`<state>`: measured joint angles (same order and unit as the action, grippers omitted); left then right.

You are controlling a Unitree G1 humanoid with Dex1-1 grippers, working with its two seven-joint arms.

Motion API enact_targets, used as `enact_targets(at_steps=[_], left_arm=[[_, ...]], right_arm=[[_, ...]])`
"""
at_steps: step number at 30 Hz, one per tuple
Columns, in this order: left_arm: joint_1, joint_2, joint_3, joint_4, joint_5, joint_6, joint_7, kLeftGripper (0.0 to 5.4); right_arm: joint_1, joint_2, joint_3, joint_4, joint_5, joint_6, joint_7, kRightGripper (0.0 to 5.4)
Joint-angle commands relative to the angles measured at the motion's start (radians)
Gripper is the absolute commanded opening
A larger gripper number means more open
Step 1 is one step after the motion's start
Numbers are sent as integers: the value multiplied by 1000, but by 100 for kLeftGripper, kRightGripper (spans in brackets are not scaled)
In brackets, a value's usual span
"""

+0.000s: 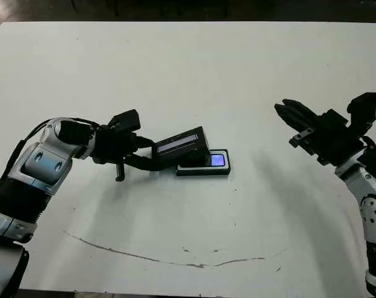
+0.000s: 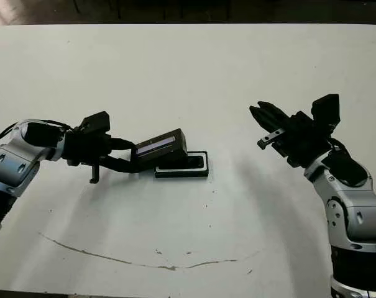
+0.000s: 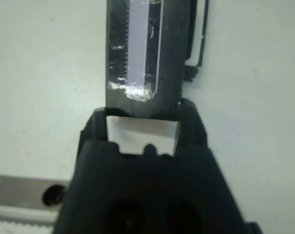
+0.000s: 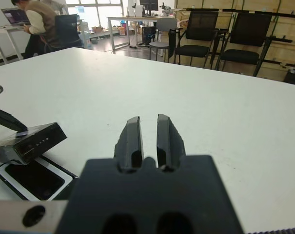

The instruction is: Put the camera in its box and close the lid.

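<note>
One step left I'd say: left fingers point(image 1: 151, 162) pinch the lid point(image 1: 180, 146), tilted over the box point(image 1: 203, 169) on the desk, camera point(image 1: 217, 160) inside. Next, lower it flat. Right fingers point(image 4: 148, 141) nearly closed, empty.

A white table point(image 1: 188, 74) carries the box point(image 1: 203, 169) near its middle.

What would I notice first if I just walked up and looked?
The left claw at the middle of the white table, holding the striped black lid tilted over the box. Inside the box lies the camera, glinting blue. The right claw hangs off to the right, holding nothing.
</note>
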<state>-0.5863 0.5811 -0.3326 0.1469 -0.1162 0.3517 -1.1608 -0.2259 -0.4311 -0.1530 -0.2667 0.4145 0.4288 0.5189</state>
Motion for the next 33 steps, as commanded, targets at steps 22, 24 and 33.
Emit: enact_targets(at_steps=[22,24,33], left_arm=[[66,14,-4,-210,-95,181,-33,58],[76,6,-6,-232,-78,204,18,58],[63,-26,-79,-222,-26,190,68,58]], right_arm=[[26,-13,25,-26,-47,18,-24,0],[28,-15,25,-23,-47,10,-20,0],[21,-19,19,-10,-39,7,-9,0]])
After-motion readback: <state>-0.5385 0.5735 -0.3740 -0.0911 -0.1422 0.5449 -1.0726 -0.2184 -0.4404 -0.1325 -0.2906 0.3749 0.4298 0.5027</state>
